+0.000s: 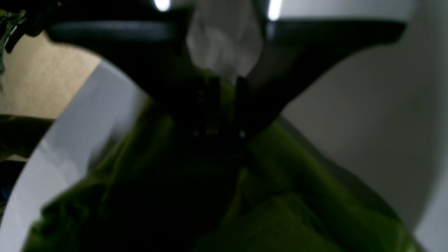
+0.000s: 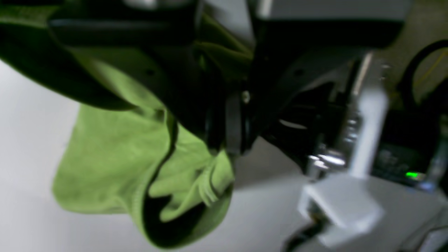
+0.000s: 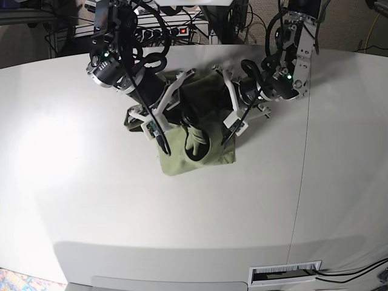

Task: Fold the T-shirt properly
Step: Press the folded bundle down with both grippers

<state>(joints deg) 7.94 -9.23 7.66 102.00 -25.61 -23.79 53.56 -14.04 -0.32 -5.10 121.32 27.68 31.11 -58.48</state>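
The olive-green T-shirt (image 3: 200,154) hangs held up between both grippers near the back middle of the white table (image 3: 91,182). My right gripper (image 3: 160,137) reaches in from the left and is shut on a fold of the T-shirt (image 2: 112,157). In the right wrist view the cloth hangs from the right gripper (image 2: 227,147) just above the table (image 2: 266,210). My left gripper (image 3: 230,134) comes in from the right at the T-shirt's right edge. In the blurred left wrist view its dark fingers close at the left gripper (image 1: 225,133) on green T-shirt fabric (image 1: 297,196).
Cables and a power strip (image 3: 176,30) crowd the floor behind the table's far edge. A white slotted block (image 2: 336,206) sits at the table's near rim, far from both arms. A seam (image 3: 303,151) runs across the tabletop on the right.
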